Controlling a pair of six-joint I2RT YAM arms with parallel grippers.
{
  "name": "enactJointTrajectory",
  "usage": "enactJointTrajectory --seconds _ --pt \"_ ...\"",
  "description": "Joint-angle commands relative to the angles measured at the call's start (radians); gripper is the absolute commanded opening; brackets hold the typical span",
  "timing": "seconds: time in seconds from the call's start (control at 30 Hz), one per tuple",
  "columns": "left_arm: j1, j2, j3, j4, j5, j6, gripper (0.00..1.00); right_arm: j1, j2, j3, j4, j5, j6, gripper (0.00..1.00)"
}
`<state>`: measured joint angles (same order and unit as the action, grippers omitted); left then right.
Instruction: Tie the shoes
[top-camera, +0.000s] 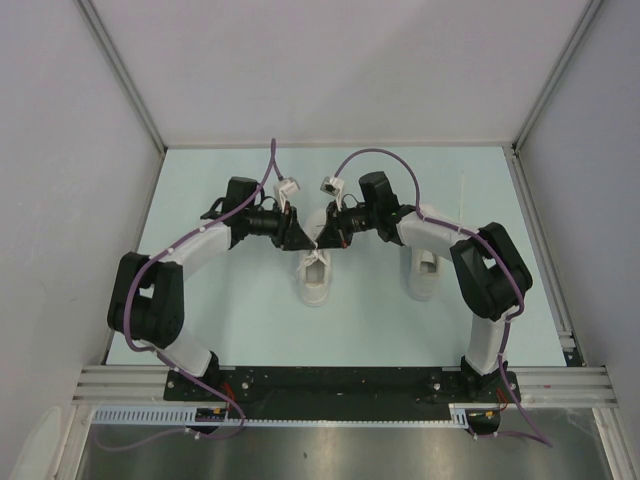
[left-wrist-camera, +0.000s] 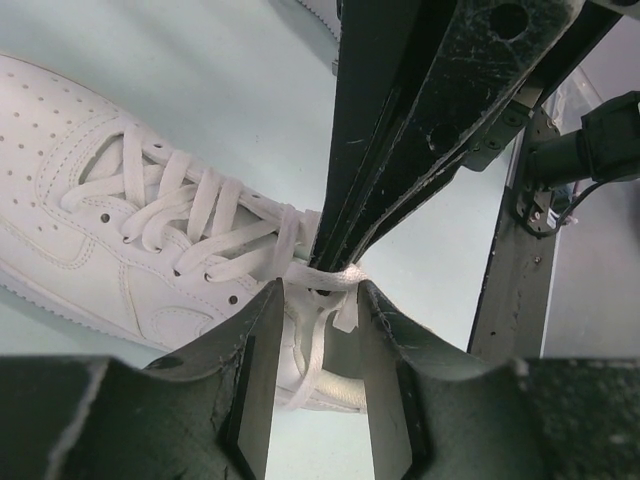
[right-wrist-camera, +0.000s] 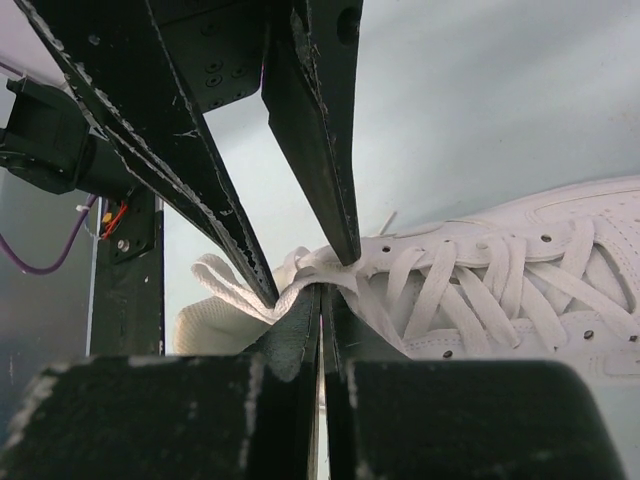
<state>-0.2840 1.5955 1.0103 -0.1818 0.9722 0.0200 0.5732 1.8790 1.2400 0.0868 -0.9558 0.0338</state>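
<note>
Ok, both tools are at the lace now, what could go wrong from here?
The right tool is shut on the lace; a hard pull may drag the shoe. The left tool stands open around the lace, so it could slip out. Both tools sit close and may collide.

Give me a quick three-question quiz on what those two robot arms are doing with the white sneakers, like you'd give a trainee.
1. True or false: the left gripper and the right gripper meet over the same shoe.
2. Pick one. The right gripper is: A) wide open, B) shut on a lace, C) lifting the shoe by its sole.
3. How many shoes stand on the table?
Key: 1 true; 2 B; 3 two, the other shoe standing off to the right.
</note>
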Motion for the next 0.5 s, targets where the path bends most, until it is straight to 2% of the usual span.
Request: enactJointTrajectory --seconds 0.0,0.07,0.17,0.2,0.27,0.4,0.47 --pt "-0.007 0.012 0.027 0.051 0.006 -0.058 0.40 0.005 -0.037 0.026 0.051 -0.024 0.020 0.00" --pt "-0.012 0.014 0.025 0.053 -0.012 -0.058 0.38 0.005 -0.037 0.024 0.056 -0.027 0.021 0.00" --pt "-0.014 0.017 0.031 0.058 -0.017 -0.058 0.26 0.002 -0.035 0.024 0.056 -0.029 0.026 0.00" --pt "-0.014 0.017 0.031 0.051 -0.015 -0.052 0.18 0.001 -0.035 0.024 0.056 -0.029 0.026 0.00" --pt "-0.012 0.011 0.031 0.039 -0.013 -0.037 0.09 0.001 -0.037 0.026 0.053 -0.029 0.023 0.00" --pt "-0.014 -0.008 0.031 -0.010 -0.006 0.015 0.00 -0.010 -0.041 0.024 0.047 -0.015 0.018 0.00" --pt "-0.011 -0.022 0.030 -0.024 -0.009 0.030 0.00 -0.018 -0.043 0.026 0.047 -0.006 0.018 0.00"
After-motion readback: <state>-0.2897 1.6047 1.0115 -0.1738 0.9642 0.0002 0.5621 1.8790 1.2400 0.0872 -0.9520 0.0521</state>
